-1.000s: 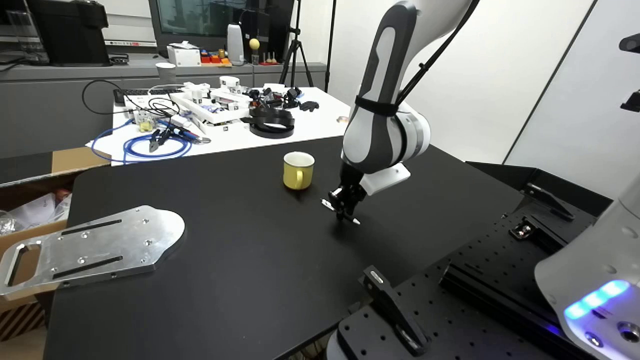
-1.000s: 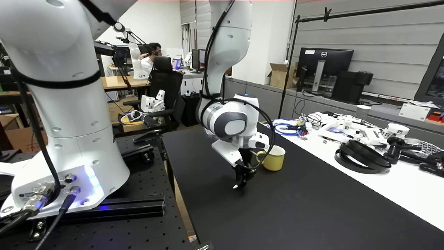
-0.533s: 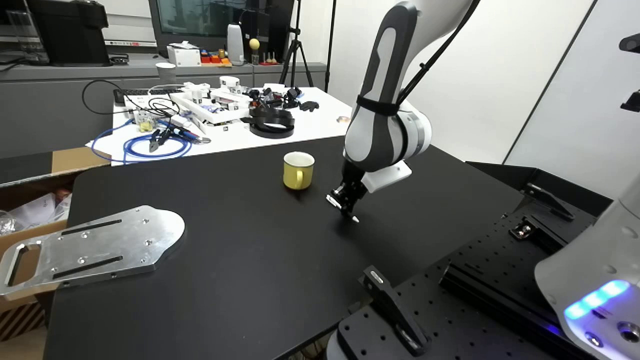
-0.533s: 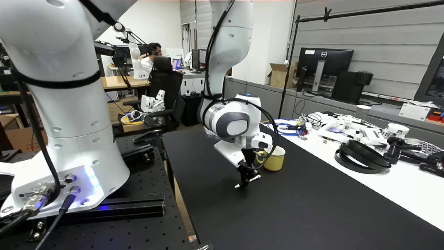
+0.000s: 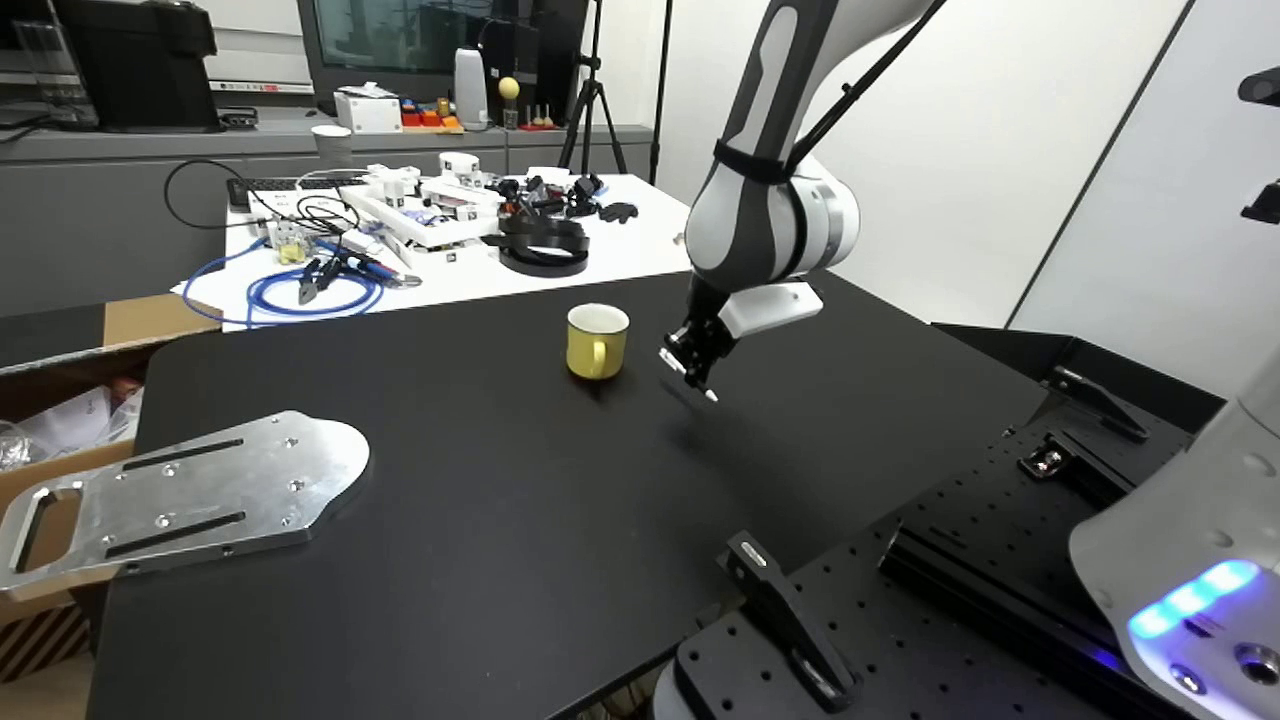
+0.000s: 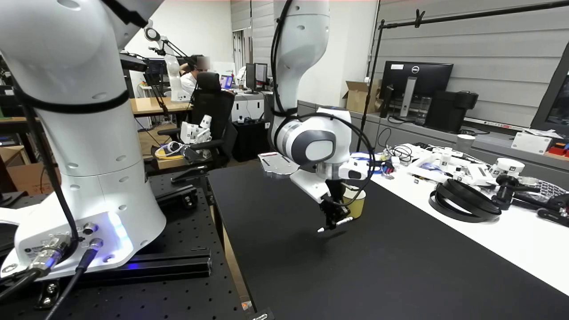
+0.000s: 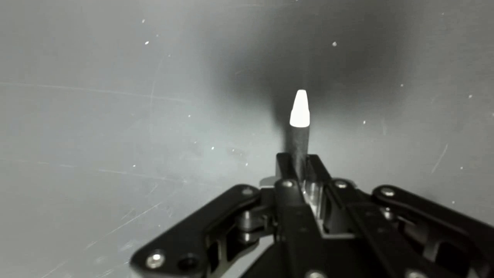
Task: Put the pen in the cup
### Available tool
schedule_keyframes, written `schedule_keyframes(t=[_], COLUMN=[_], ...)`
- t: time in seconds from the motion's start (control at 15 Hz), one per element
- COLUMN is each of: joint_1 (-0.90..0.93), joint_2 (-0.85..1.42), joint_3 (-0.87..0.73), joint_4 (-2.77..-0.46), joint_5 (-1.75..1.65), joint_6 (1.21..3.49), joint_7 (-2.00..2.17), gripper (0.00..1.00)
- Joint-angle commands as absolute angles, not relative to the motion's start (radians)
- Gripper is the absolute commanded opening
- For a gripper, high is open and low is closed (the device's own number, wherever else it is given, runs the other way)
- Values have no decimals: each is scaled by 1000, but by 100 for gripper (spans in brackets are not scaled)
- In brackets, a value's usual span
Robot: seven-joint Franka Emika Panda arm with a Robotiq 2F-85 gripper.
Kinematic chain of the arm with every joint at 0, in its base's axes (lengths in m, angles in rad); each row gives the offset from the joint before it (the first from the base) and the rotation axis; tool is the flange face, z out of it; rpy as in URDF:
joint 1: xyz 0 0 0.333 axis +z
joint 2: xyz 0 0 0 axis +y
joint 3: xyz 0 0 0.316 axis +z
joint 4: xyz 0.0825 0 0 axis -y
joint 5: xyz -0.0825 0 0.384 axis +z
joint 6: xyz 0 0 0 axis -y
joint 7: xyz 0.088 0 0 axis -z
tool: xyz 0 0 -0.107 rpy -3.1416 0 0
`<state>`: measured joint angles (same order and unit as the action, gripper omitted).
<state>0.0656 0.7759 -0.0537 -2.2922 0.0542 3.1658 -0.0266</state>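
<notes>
We see a pale wall [image 5: 980, 170], a long grey ledge [image 5: 270, 146], a black chair [image 6: 213, 102] and, perhaps, a distant doorway [image 6: 238, 48].

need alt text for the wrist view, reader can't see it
A black gripper holds a dark pen, its white end pointing up the picture, over a scratched, speckled grey tabletop. A soft shadow lies beyond the pen.

I saw a slotted metal plate [image 5: 225, 485] that jutted past the edge of a black table [image 5: 450, 580], blue cable [image 5: 300, 310] that lay coiled on a white table [image 5: 645, 235], a tripod [image 5: 591, 92], an office chair [image 6: 212, 106], a white-shirted person [image 6: 189, 82], a monitor [image 6: 426, 81].
</notes>
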Motion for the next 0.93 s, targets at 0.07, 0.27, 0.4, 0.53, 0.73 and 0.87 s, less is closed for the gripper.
schedule_keyframes(t=[0.07,0.27,0.4,0.53,0.73,0.87], joint_1=[63,35,-17,-38,-65,-84], joint_2=[646,594,594,631,695,744], joint_3=[-89,-95,-68,-75,-89,-90], joint_4=[-2262,-2197,-2130,-2025,-1857,-1752], joint_5=[63,60,85,99,112,130], joint_6=[2920,2675,2504,2335,2091,1955], joint_7=[33,54,43,63,109,145], gripper=[3,3,3,3,3,3])
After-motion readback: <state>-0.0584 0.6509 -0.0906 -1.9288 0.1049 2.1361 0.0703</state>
